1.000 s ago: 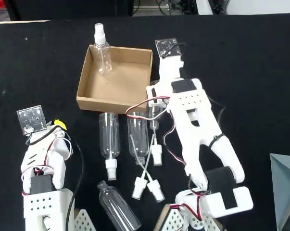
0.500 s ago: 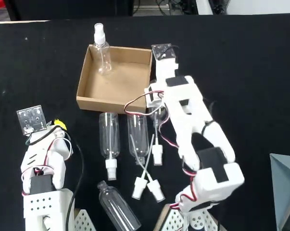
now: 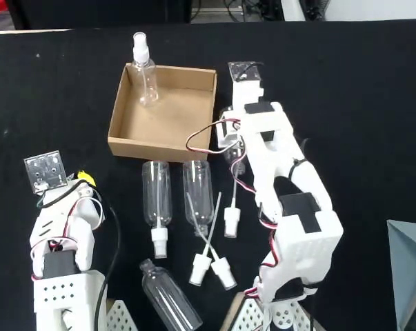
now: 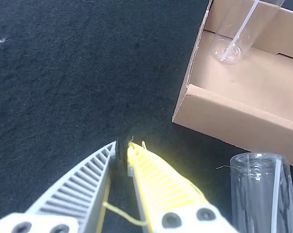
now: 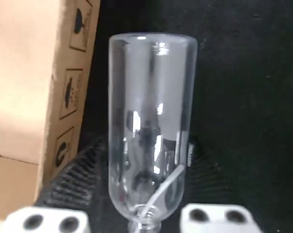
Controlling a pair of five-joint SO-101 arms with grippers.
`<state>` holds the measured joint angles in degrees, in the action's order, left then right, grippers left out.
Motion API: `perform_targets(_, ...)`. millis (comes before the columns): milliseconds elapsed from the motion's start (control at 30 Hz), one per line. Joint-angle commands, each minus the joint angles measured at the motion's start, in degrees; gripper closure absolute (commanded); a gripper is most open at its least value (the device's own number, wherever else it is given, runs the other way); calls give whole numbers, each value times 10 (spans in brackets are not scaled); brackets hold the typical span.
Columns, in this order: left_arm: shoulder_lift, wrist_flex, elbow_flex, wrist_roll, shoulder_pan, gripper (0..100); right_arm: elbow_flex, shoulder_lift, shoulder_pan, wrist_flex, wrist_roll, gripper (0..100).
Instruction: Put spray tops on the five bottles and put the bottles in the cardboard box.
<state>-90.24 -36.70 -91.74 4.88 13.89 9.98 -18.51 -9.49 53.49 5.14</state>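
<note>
The cardboard box (image 3: 132, 141) lies open at the table's middle back, with one capped spray bottle (image 3: 144, 69) standing in its far left corner. My right gripper (image 3: 235, 153) is beside the box's right wall, closing on a clear bottle (image 5: 148, 111) whose spray top (image 3: 232, 222) points toward the front. Two more bottles (image 3: 156, 196) (image 3: 198, 192) lie side by side in front of the box. Two loose spray tops (image 3: 199, 267) (image 3: 224, 272) lie nearer, and an uncapped bottle (image 3: 167, 298) lies at the front. My left gripper (image 3: 85, 178) rests shut and empty at front left.
In the left wrist view the box's wall (image 4: 224, 116) and a lying bottle's base (image 4: 255, 189) are to the right of the shut fingers (image 4: 151, 174). A grey object (image 3: 409, 276) sits at the right edge. Bare black table spreads to the left.
The right arm came down beside the box, its gripper closing around the bottle. The left arm has stayed put.
</note>
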Motion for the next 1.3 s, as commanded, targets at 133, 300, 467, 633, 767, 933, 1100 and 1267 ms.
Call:
perform_targets(133,-8,0,10,-5,5,967,-88,7,16,85,3,942)
perform_targets(300,-8,0,10,-5,5,967,-129,7,45,142,4,938)
perform_targets(467,-8,0,10,-5,5,967,-169,7,56,189,4,938)
perform_targets(633,-8,0,9,-5,5,967,-207,7,74,231,15,939)
perform_targets(767,-8,0,9,-5,5,967,-216,7,111,235,92,939)
perform_targets(933,-8,0,9,-5,5,967,-244,7,122,282,143,938)
perform_targets(1100,-8,0,9,-5,5,967,-277,6,122,317,204,938)
perform_targets(1267,-8,0,9,-5,5,967,-281,5,123,351,264,938)
